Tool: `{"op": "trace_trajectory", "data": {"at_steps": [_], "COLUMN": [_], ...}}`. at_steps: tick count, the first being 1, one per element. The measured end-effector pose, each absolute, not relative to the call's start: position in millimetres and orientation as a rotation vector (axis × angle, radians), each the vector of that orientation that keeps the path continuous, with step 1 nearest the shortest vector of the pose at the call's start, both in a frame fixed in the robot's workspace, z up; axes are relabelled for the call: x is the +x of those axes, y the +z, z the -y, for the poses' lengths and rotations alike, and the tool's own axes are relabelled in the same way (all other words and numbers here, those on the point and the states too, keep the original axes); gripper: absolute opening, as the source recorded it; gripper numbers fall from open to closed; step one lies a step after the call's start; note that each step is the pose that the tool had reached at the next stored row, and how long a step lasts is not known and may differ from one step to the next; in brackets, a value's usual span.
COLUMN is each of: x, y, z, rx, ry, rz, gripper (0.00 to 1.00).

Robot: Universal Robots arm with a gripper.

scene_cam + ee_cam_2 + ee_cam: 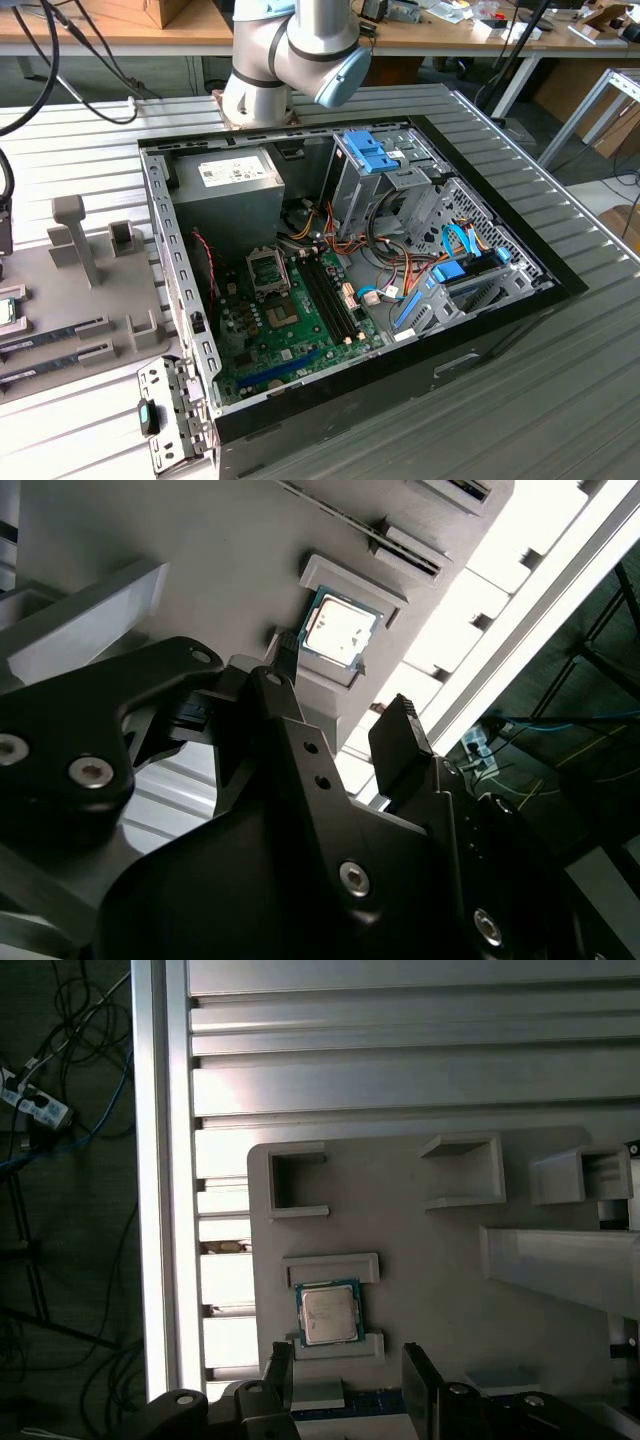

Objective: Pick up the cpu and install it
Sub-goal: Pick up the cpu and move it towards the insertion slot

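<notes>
And here's the cpu [328, 1312], sitting flat in its little cradle [332, 1268] on the grey fixture plate [420, 1260], which rests on the ribbed tabletop [400, 1060]. The end effector [350, 1385] hovers near it with its fingers [281, 1360] partly open and nothing between them, clear of the chip.

How will this one handle? My read: very light, thin and rigid, with a smooth metal lid that offers little friction and an underside that likely won't forgive scraping. Squeezing the faces is out, since it lies flat. The sensible hold is on the thin green rim, edge against edge. The cradle's lips guard two opposite sides and leave the other two bare, so those bare edges look like the place to pinch, gently and level, because a tilt could jam it against the lips.

Now the cameras. The first wrist view looks down on the plate, giving the chip's square outline and how the open fingers line up with its free sides. The second wrist view comes in low past the black fingers [400, 735], showing the gap between tips and chip. The exterior view brings in the arm [290, 50], the open computer case [180, 250] and the motherboard socket [268, 270], well apart from the plate.
</notes>
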State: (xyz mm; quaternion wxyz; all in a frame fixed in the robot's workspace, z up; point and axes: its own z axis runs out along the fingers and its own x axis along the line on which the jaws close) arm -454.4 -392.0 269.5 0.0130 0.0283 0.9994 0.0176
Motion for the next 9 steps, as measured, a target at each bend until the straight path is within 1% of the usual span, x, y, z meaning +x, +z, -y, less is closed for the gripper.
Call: {"op": "trace_trajectory", "data": {"at_steps": [9], "x": [-454.4], "y": [264.7], "z": [392.0], "rx": [0.088], "ry": [0.055], "rz": [-3.114], "gripper": [0.56]}}
